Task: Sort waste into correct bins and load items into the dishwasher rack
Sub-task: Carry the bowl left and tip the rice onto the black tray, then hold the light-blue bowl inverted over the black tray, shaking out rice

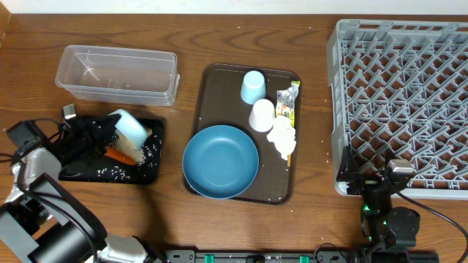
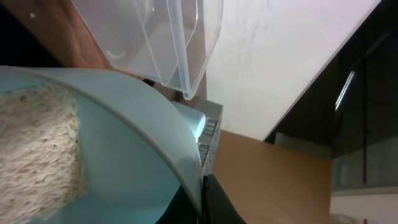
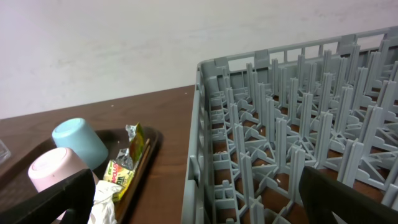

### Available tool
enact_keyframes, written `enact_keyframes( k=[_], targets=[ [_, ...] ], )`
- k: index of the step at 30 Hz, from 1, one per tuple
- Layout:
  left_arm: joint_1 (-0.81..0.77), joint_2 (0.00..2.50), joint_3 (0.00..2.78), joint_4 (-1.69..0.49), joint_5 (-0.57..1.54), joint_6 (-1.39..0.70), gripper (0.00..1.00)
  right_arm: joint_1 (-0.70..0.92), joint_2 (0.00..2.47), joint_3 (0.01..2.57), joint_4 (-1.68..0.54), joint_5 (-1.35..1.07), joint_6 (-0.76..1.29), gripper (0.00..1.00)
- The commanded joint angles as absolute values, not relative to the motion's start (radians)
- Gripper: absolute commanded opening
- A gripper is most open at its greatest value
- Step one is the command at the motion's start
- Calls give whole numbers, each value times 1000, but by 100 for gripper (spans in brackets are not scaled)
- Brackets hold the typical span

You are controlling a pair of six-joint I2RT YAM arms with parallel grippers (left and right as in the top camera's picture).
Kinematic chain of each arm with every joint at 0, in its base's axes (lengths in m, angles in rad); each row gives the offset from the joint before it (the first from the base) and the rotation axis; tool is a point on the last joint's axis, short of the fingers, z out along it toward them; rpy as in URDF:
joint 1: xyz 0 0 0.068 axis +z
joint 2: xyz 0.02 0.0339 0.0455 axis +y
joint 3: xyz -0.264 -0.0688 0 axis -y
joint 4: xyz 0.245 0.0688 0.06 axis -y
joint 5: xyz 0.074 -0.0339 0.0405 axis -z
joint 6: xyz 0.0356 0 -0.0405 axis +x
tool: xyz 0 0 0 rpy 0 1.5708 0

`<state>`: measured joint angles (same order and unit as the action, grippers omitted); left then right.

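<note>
Two grippers are in view. The left gripper (image 1: 108, 135) has its jaws pressed together on the rim of a cup (image 1: 131, 126). It holds the cup tipped on its side above the black tray (image 1: 69, 174) at the left of the table (image 1: 175, 212). In the left wrist view a mass of rice (image 2: 37, 143) clings to the inside of the cup, and one dark finger (image 2: 214, 202) shows just under the rim. Loose grains lie scattered over the black tray, and a carrot (image 1: 121, 155) lies there too, below the cup. A clear tub (image 1: 117, 73) stands just behind the black tray, apart from it.

The right gripper (image 1: 365, 179) has its jaws spread wide with nothing between them. It hangs at the near left corner of the rack (image 1: 402, 95), the grey crate that fills the right of the table.

Between the two arms lies a brown tray (image 1: 212, 102). On it, a round blue dish (image 1: 219, 161) sits at the front. A blue cup (image 1: 252, 86) stands upside down at the back, with a white cup (image 1: 261, 115), also upside down, just in front of it. Along the right edge lie a wrapper (image 1: 287, 102), a crumpled napkin (image 1: 281, 135) and chopsticks (image 1: 289, 156) partly under the napkin.
</note>
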<state>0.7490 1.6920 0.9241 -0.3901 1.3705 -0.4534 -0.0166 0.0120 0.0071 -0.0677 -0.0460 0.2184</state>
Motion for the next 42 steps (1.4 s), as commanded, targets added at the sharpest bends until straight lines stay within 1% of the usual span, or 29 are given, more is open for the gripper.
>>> enact_keyframes(
  k=[1,3,7,11,13,16,19,24,28,30,33,36,39,42],
  targets=[
    [793,1691,921,-387,1433,-481,6,-32,6,6,-72,-49,208,99],
    [818,1691,921,-388,1435,-503,6,-32,6,6,-72,-49,208,99],
    [848,1691,921,-387,1504,-510,6,-32,6,6,-72,-49,208,99],
    [848,1691,920,-406,1519,-510,6,-32,6,6,-71,-49,208,99],
    [848,1692,920,-402,1492,-511,6,-32,6,6,-72,-49,208,99],
    [848,1693,920,-445,1496,-521,6,-32,6,6,-72,-49,208,99],
    [848,1693,920,-435,1431,-523,6,-32,6,6,-72,-49,208,99],
    [848,1693,920,-441,1461,-525,6,-32,6,6,-72,-49,208,99],
    [844,1693,920,-443,1555,-525,6,-32,6,6,-72,-49,208,99],
    [847,1694,920,-432,1527,-525,6,-32,6,6,-72,-49,208,99],
    [846,1694,920,-436,1573,-528,6,-32,6,6,-72,-49,208,99],
    [847,1695,920,-413,1513,-526,6,-32,6,6,-72,-49,208,99],
    [847,1695,920,-419,1555,-537,6,-32,6,6,-72,-49,208,99],
    [850,1695,920,-395,1540,-555,6,-32,6,6,-71,-49,208,99]
  ],
)
